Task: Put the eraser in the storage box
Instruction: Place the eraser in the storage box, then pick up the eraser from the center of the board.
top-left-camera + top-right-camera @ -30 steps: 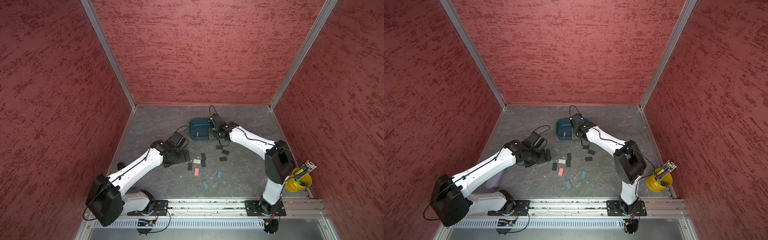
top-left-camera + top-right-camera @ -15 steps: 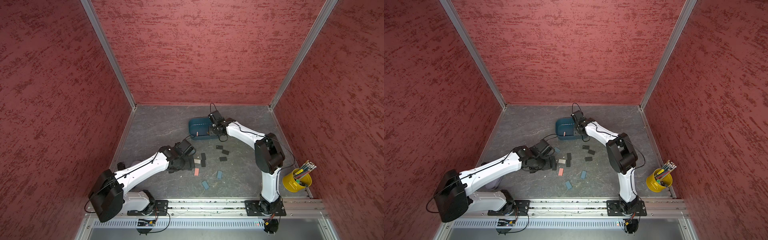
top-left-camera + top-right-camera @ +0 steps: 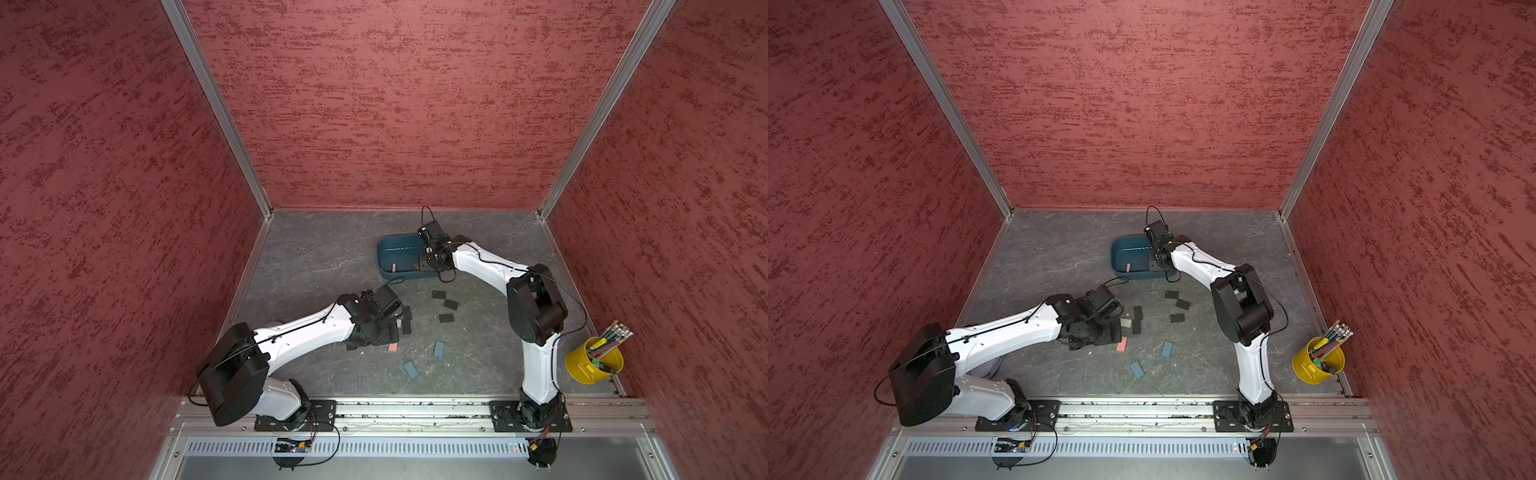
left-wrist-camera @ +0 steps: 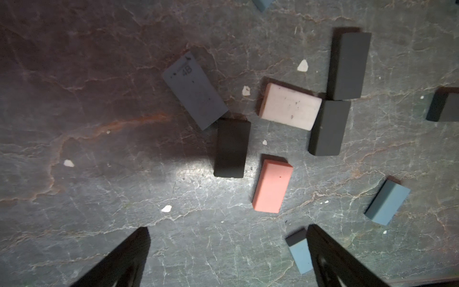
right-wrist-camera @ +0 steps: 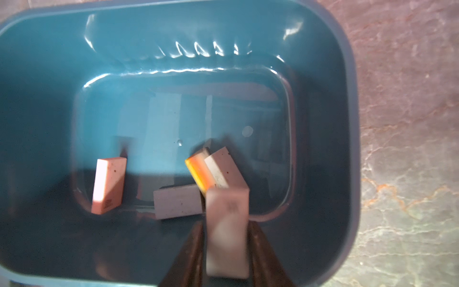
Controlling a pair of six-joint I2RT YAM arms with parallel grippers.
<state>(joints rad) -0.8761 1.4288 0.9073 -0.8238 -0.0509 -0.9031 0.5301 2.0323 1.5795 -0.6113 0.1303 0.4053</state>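
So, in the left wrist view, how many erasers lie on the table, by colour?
Black or dark grey erasers: 4
Blue or slate-blue erasers: 4, one cut off at the frame edge
Salmon-pink eraser: 1
Pale whitish eraser: 1
Total: 10

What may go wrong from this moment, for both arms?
1. The grey eraser between the right pincer's jaws looks blurred over the storage box; it may cling to a finger and be carried out.
2. A blue eraser lies beside one finger of the open left pincer; descending may knock it away.
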